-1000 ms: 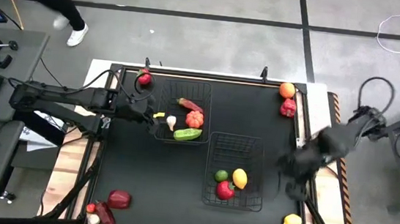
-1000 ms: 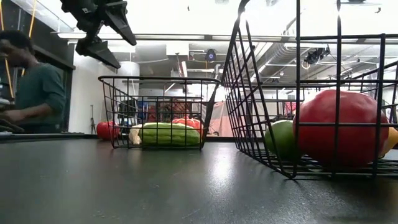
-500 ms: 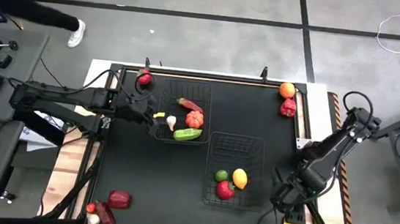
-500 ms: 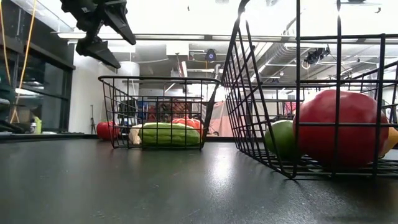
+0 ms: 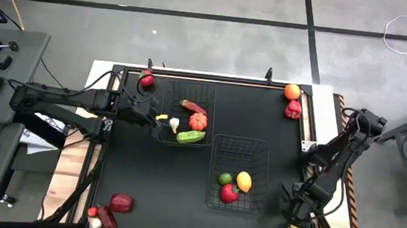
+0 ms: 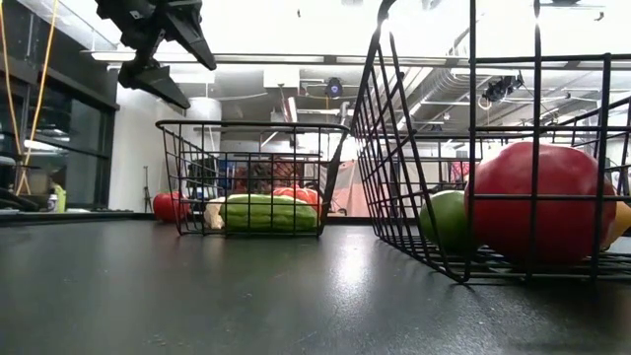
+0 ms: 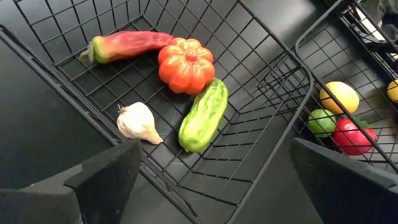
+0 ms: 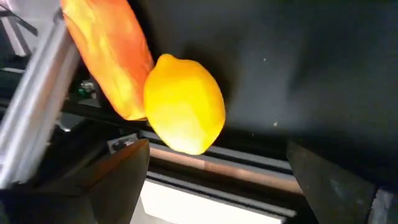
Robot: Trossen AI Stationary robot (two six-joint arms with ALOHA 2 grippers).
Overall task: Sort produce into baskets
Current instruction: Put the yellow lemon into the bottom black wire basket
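Right gripper [image 5: 297, 219] spread wide, empty, low over the table's near right corner, right above the lemon [image 8: 185, 111] (touching an orange pepper [image 8: 109, 59]). Left gripper [image 5: 156, 118] released too, above the far basket [image 5: 211, 92] holding garlic [image 7: 139, 122], cucumber [image 7: 203, 116], pumpkin [image 7: 186, 64]. Near basket [image 5: 214, 164]: three fruits.

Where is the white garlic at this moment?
In the high view the garlic lies in the left basket, beside the green cucumber.

light: bright overhead; glare on table [image 6: 325, 266] in low view | wrist pics: near fingers blurred
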